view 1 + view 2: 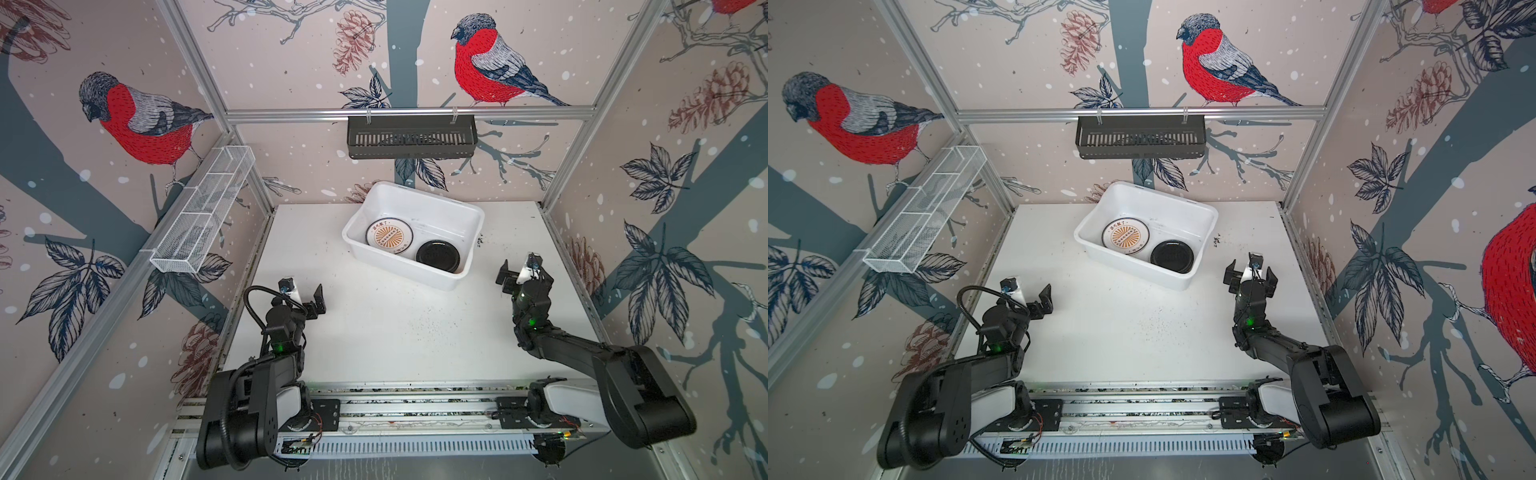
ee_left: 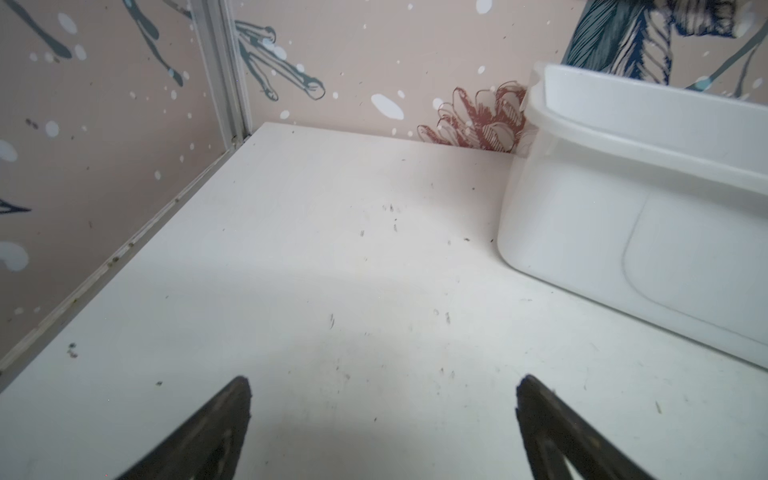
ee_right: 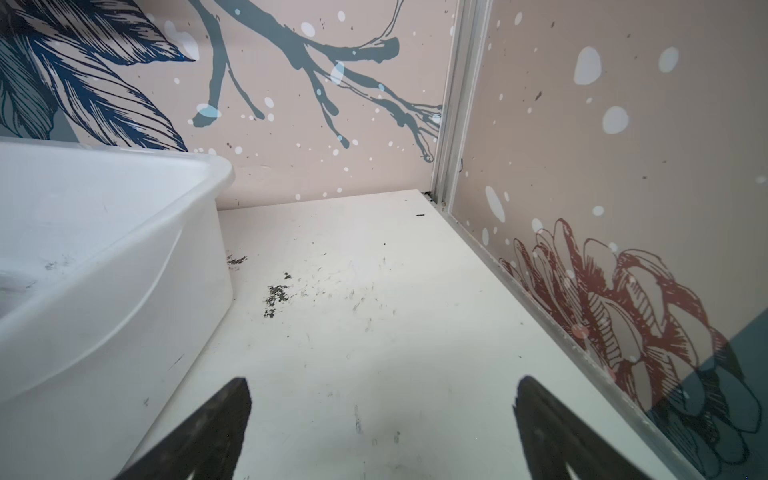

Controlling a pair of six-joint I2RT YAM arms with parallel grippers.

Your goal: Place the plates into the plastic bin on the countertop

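Observation:
The white plastic bin (image 1: 415,195) sits at an angle at the back of the speckled countertop (image 1: 395,332). Two plates lie inside it: a black-rimmed white one with an orange sunburst (image 1: 389,235) and, to its right, a black one (image 1: 438,256); both top views show them. My left gripper (image 1: 305,297) hovers open and empty in front of the bin's left side. My right gripper (image 1: 524,272) is open and empty just right of the bin. In the left wrist view the fingers (image 2: 232,415) stand wide over bare countertop, the bin wall (image 2: 623,208) off to one side. The right wrist view shows the same, with the bin (image 3: 104,257) close by.
A black slotted basket (image 1: 411,137) hangs on the back rail above the bin. On the left wall hangs a white wire-mesh rack (image 1: 203,208). Patterned walls close three sides. Aluminium rails (image 1: 415,399) carry the arm bases along the front edge.

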